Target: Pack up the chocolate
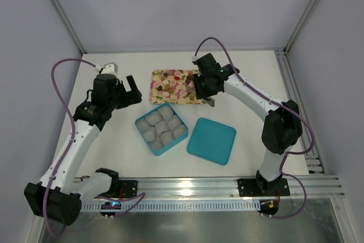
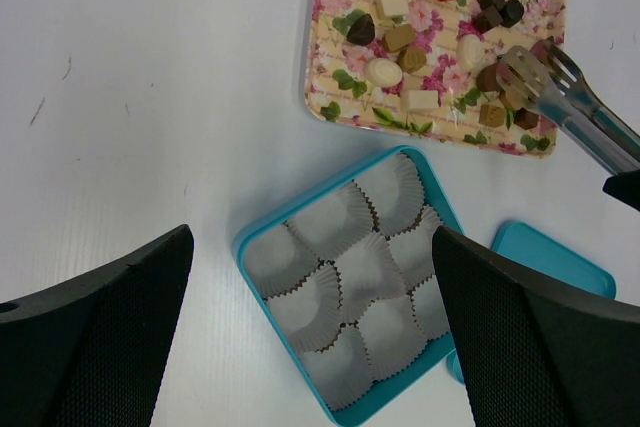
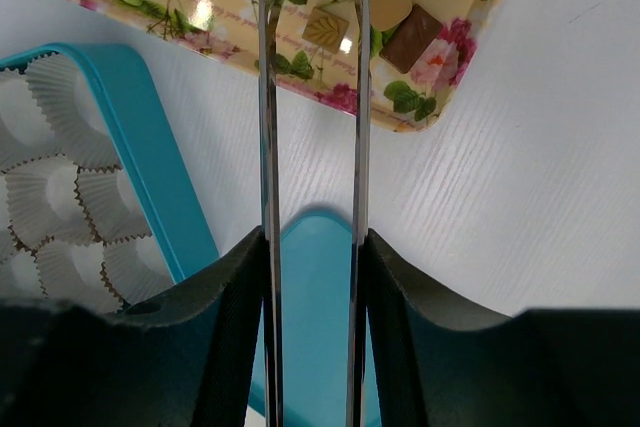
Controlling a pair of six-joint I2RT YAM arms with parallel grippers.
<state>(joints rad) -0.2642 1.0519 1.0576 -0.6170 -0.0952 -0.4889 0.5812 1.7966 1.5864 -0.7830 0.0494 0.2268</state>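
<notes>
Over the flowered tray (image 2: 330, 112), the right pincer (image 3: 312, 257) is clamped on a pair of metal tongs (image 2: 560, 97), squeezing the two blades partway together so their tips can reach among the chocolate (image 2: 400, 37). We take the tongs to be the point of this grip, since each piece is far smaller than the robot's own fingers. The tips sit at a dark brown piece near the tray's edge. From these angles we cannot tell whether it is pinched or merely bracketed.

All the chocolate lies on the tray. The teal box (image 2: 320, 197) sits just beside it on the bench (image 2: 150, 97), its white paper cups (image 2: 350, 277) unfilled, so we judge the packing barely begun.

The lid (image 1: 211, 140) lies flat to one side, leaving the box mouth free. The left pincer (image 1: 132, 90) hangs above the bench with its fingers wide apart, holding nothing and well clear of the path from tray to box.
</notes>
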